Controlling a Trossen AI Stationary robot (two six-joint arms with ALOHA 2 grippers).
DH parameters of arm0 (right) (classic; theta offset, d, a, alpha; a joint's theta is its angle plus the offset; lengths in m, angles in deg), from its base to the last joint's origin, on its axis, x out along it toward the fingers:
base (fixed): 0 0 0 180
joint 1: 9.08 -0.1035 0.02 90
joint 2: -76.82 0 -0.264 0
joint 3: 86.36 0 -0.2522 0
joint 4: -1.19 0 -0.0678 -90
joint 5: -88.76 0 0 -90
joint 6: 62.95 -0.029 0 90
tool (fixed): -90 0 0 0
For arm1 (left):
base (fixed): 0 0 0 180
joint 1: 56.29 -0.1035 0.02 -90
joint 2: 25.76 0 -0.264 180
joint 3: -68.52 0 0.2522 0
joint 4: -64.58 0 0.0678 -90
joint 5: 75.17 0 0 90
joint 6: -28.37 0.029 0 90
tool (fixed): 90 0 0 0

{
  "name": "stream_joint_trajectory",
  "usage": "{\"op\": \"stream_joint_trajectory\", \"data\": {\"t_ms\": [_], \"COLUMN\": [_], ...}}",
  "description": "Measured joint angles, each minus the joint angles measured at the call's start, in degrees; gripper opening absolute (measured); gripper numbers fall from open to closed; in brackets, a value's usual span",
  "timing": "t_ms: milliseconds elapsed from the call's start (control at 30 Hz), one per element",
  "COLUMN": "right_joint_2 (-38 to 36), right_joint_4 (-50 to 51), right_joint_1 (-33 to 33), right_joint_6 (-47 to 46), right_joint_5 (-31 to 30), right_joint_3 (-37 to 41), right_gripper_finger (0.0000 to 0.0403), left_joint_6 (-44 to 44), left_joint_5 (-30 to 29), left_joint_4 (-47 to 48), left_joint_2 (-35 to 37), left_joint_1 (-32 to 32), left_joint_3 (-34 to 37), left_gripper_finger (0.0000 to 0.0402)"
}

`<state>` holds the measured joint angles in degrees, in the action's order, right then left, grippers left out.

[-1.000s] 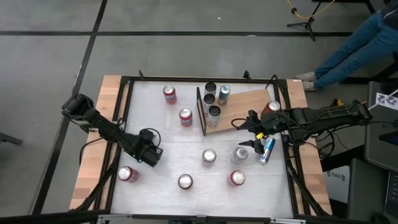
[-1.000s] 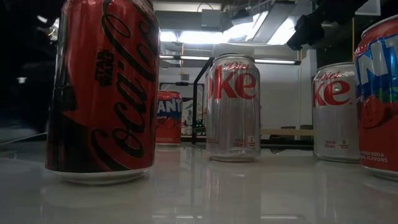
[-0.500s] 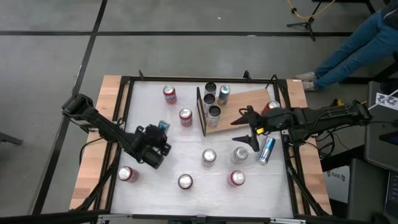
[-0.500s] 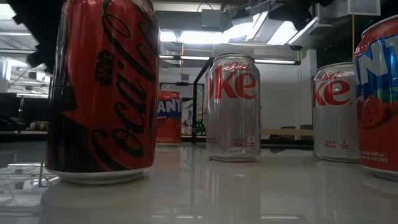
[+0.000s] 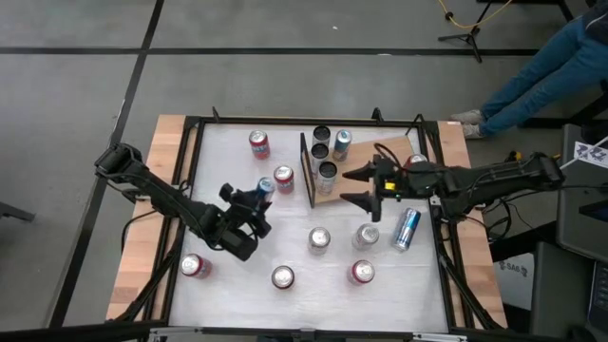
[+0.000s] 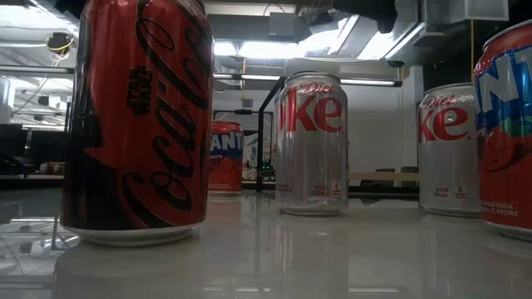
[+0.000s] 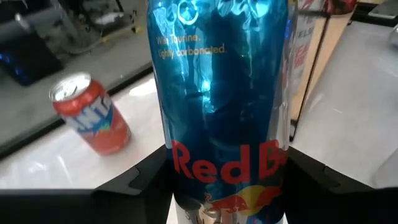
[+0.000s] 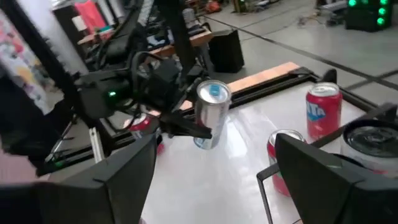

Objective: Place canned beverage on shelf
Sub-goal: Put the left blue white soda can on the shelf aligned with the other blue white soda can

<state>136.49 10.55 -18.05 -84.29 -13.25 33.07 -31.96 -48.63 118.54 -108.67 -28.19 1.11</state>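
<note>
Left arm carrying a blue Red Bull can [image 7: 221, 106] toward the shelf [image 5: 375, 161].

Can sitting upright between the left gripper [image 5: 255, 201] fingers, lifted off the table [image 5: 285, 237] beside the shelf's black upright – next needing transport over the board and a lowering. Right gripper [image 5: 366, 188] hovering at the shelf edge, fingers spread wide, holding nothing.

Tabletop [image 6: 274, 249] white, glossy, mirrors cans. Red Bull can [image 7: 221, 106] blue metallic, shiny. Diet Coke can [image 6: 311, 143] bright silver metal. Shelf [image 5: 375, 161] light matt wood board, thin black metal upright. Gripper fingers [image 7: 134, 183] matt black plastic.
</note>
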Motion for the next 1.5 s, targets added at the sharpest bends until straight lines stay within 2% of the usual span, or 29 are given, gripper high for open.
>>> {"op": "stream_joint_trajectory", "data": {"t_ms": [233, 533, 633, 1067, 1267, 1500], "right_joint_2": [4.2, 6.8, 6.8, 6.8, 7.1, 8.6], "right_joint_4": [-5.8, -8.3, -7.7, -8.8, -9.5, -8.6], "right_joint_1": [0.0, 0.0, 0.0, 0.0, 0.0, 0.0], "right_joint_6": [-1.4, -4.2, -4.0, -4.2, -13.5, -15.3], "right_joint_5": [-0.5, -0.4, -0.5, 1.1, 1.5, 1.6], "right_joint_3": [-0.1, -0.1, -0.1, -0.1, -0.1, -2.1], "right_gripper_finger": [0.0317, 0.0317, 0.0317, 0.0317, 0.0317, 0.0317], "left_joint_6": [12.6, 40.1, 46.2, 54.0, 56.9, 57.5], "left_joint_5": [-0.2, 1.2, 2.3, 17.0, 21.7, 25.8], "left_joint_4": [-8.8, -28.0, -32.1, -38.7, -40.7, -40.9], "left_joint_2": [0.0, 0.0, 0.0, 0.0, 0.0, 0.0], "left_joint_1": [-1.0, -1.0, -1.3, -6.9, -8.8, -10.2], "left_joint_3": [0.0, 0.0, 0.0, 0.0, 0.0, 0.0], "left_gripper_finger": [0.0213, 0.0213, 0.0213, 0.0213, 0.0213, 0.0213]}}
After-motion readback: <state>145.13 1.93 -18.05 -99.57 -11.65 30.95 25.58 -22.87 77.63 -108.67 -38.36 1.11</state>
